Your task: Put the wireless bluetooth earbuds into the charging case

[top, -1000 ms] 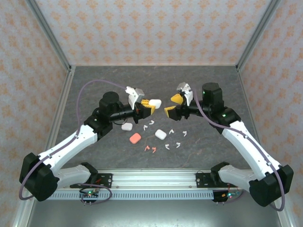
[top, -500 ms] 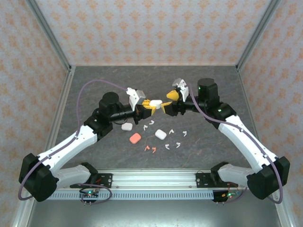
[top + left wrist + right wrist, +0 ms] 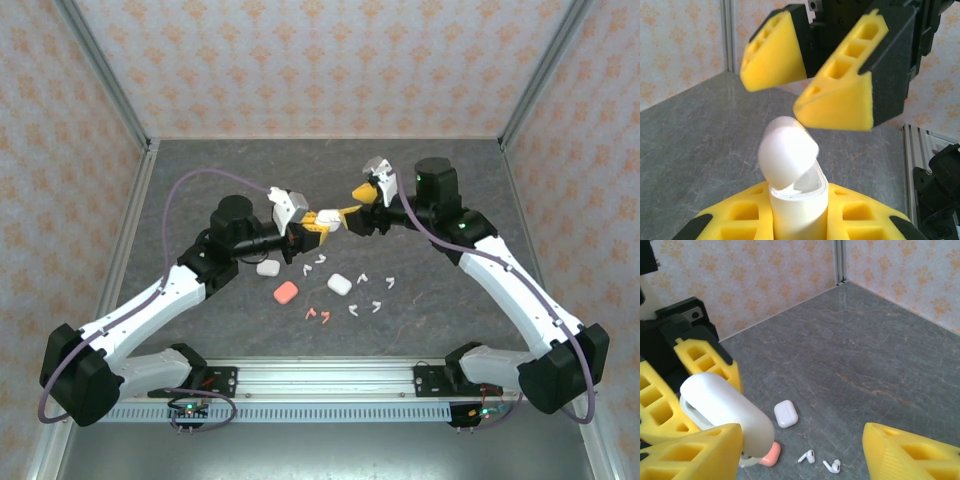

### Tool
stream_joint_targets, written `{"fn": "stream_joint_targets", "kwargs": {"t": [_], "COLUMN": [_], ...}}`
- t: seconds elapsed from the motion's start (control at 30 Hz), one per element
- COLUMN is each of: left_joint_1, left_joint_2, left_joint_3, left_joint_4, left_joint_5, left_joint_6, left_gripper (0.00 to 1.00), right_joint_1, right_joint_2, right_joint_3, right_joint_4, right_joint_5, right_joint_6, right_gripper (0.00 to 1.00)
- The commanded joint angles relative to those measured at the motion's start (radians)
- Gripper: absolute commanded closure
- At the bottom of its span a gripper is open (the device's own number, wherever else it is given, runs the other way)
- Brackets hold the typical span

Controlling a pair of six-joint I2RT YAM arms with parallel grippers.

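My left gripper (image 3: 320, 221) is shut on a white charging case (image 3: 328, 216), held above the table. In the left wrist view the case body (image 3: 799, 205) stands upright between my yellow fingers (image 3: 735, 225), with its lid (image 3: 787, 150) tipped partly open. My right gripper (image 3: 356, 202) is open and faces the case, one fingertip (image 3: 835, 95) right at the lid. Several white earbuds (image 3: 318, 262) and two salmon-pink earbuds (image 3: 318, 316) lie scattered on the table below. The right wrist view shows the held case (image 3: 725, 412) beside my left finger (image 3: 690, 452) and two white earbuds (image 3: 807, 456).
Two more white cases (image 3: 267, 268) (image 3: 339, 284) and a pink case (image 3: 285, 292) lie closed among the earbuds on the grey table (image 3: 487, 179). Patterned walls with metal posts (image 3: 105, 85) enclose the back and sides.
My right gripper has moved left and up until its finger meets the held case. My left gripper has kept the case almost still.
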Motion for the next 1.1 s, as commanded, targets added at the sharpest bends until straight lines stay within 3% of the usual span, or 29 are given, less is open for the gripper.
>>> {"fn": "stream_joint_targets", "kwargs": {"t": [0.0, 0.43, 0.73, 1.07], "left_joint_1": [-0.028, -0.033, -0.033, -0.033], "left_joint_2": [-0.016, -0.048, -0.120, -0.161], "left_joint_3": [0.015, -0.026, -0.118, -0.160], "left_joint_4": [0.029, 0.027, 0.032, 0.048], "left_joint_5": [0.037, -0.030, -0.020, 0.034], "left_joint_6": [0.036, 0.089, 0.122, 0.085], "left_gripper": [1.00, 1.00, 1.00, 1.00], "right_joint_1": [0.004, -0.017, -0.037, -0.011], "right_joint_2": [0.019, -0.021, -0.125, -0.130], "right_joint_3": [0.038, 0.055, -0.011, -0.287], "right_joint_4": [-0.004, -0.026, -0.185, -0.173], "right_joint_5": [0.033, 0.012, 0.227, 0.342], "right_joint_6": [-0.006, 0.074, 0.251, 0.499], "right_gripper": [0.35, 0.35, 0.36, 0.48]}}
